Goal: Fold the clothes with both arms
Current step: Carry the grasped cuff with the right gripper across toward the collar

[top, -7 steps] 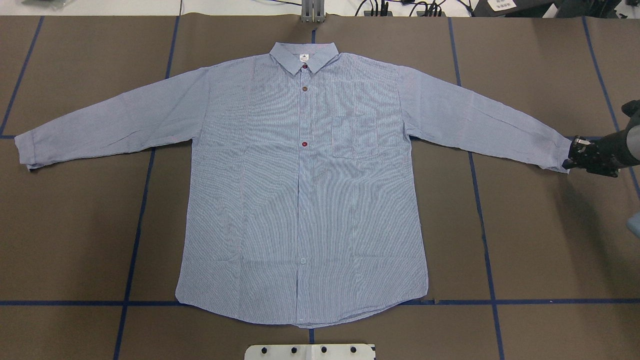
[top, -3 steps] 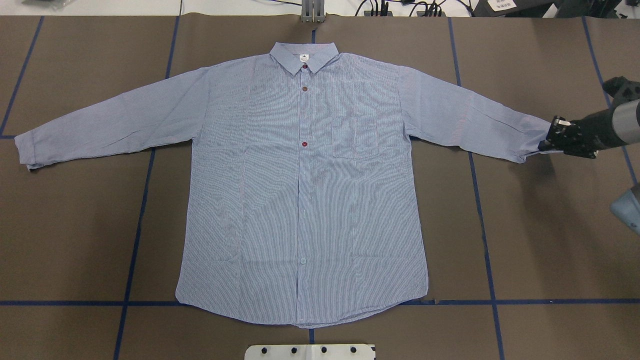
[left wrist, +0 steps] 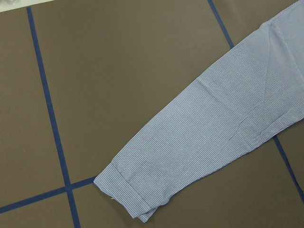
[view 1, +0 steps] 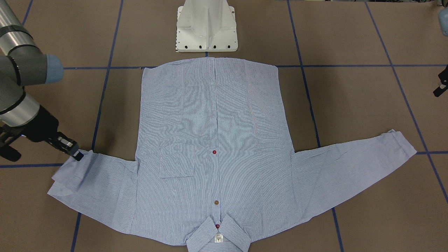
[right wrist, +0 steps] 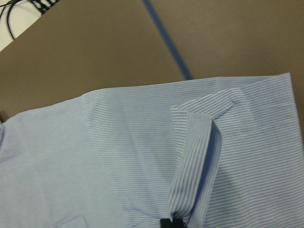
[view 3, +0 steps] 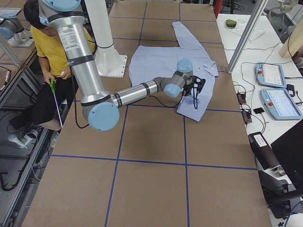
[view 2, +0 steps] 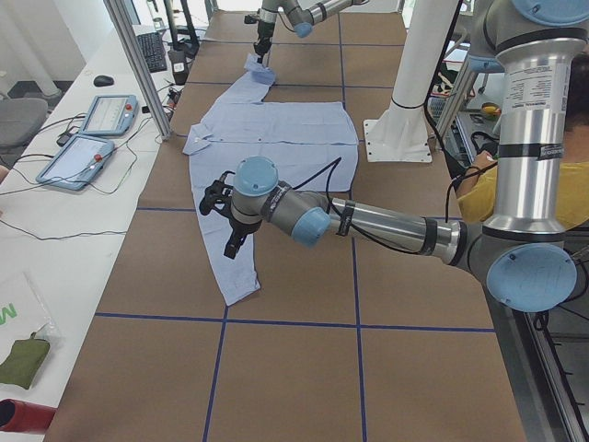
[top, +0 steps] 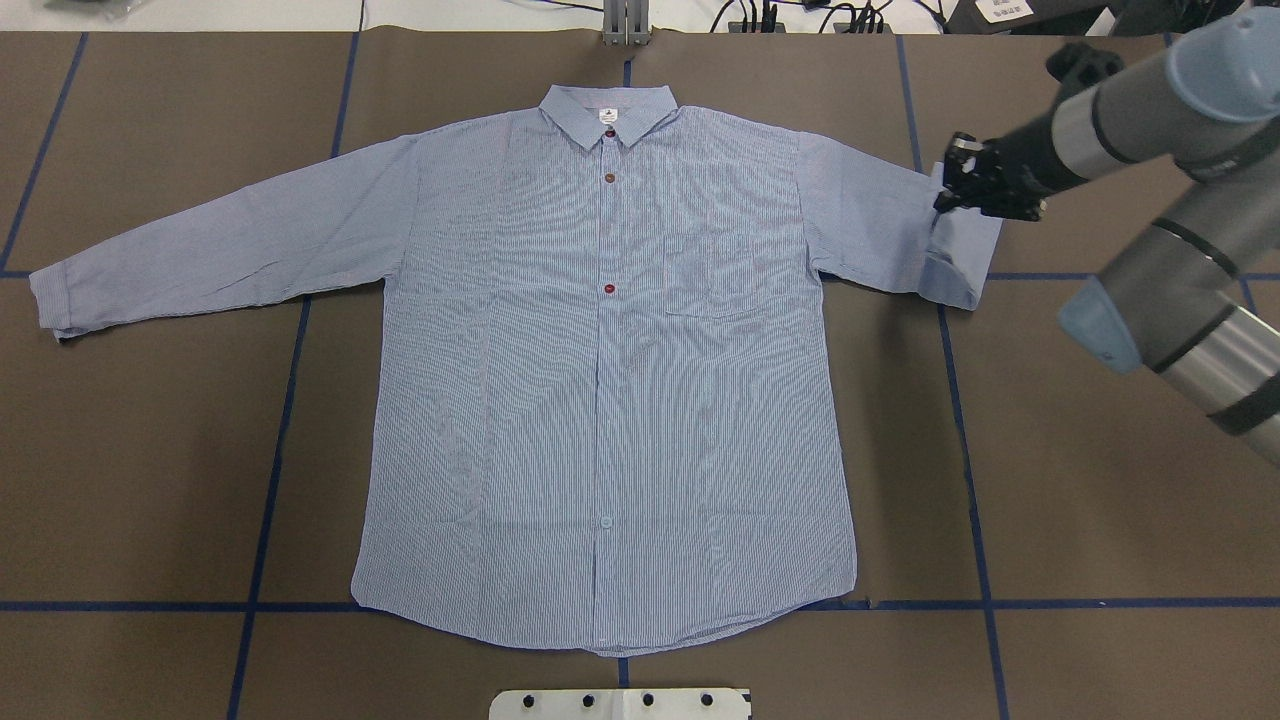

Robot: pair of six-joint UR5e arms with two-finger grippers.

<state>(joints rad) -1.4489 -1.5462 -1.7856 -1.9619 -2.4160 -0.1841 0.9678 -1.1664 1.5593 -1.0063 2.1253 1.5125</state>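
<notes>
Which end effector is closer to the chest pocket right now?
Right. The right end effector grips the sleeve folded toward the chest pocket; the left end effector hangs beyond the opposite cuff.

2 teach pendants (view 3: 279, 103) lie beside the blue-taped brown table (top: 150, 450).
</notes>
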